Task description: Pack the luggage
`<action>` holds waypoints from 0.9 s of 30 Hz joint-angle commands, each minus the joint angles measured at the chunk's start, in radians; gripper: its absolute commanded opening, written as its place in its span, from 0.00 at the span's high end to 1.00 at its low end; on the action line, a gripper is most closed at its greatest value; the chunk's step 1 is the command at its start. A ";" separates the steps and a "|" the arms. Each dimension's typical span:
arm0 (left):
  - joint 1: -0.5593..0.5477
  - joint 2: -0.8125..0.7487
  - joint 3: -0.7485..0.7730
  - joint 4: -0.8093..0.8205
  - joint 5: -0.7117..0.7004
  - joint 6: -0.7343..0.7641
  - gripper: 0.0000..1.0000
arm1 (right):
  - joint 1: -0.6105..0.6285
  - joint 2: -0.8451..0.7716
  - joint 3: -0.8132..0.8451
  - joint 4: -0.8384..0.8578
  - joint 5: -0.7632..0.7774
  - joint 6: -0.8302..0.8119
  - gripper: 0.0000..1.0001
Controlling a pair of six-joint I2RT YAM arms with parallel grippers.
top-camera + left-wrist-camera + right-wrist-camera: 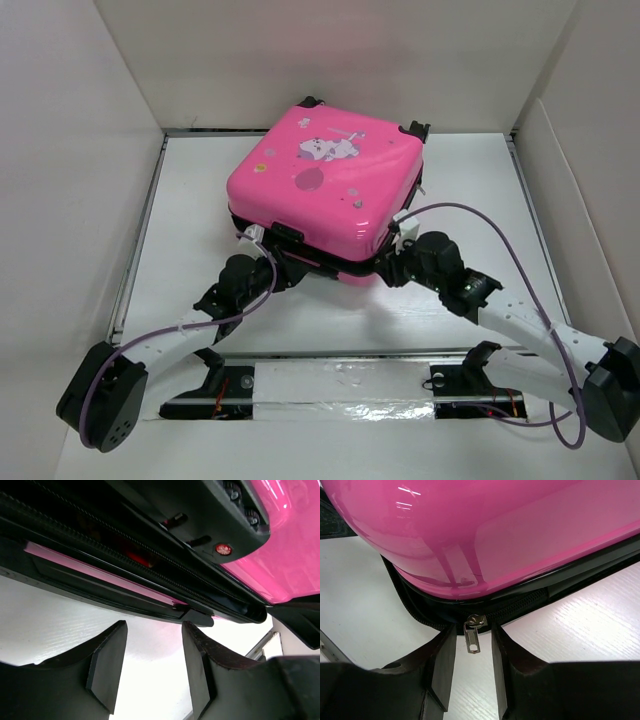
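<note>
Top view: the luggage (320, 180) is laid flat at the centre of the table (190, 200), with the left gripper (270, 258) at its seven o'clock edge and the right gripper (393, 255) at five. Left wrist: the jaws are held spread and empty, the shell at twelve. Right wrist: the jaws are parted either side of the zipper pull (472, 641), which is not pinched.

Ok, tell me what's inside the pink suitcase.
The luggage shows only a narrow gap between its shells: black zipper teeth and a bit of something red in the dark behind. The lowered pink lid covers the rest, so any contents cannot be made out.
</note>
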 commanded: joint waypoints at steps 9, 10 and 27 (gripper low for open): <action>-0.002 0.033 0.031 0.101 0.011 -0.003 0.64 | -0.010 0.061 0.018 0.001 0.003 -0.009 1.00; -0.002 0.038 0.034 0.107 0.011 -0.001 0.65 | -0.010 0.050 0.015 0.001 0.012 -0.001 1.00; -0.171 0.273 0.164 0.287 -0.074 -0.027 1.00 | 0.325 -0.016 -0.046 0.105 0.110 0.220 1.00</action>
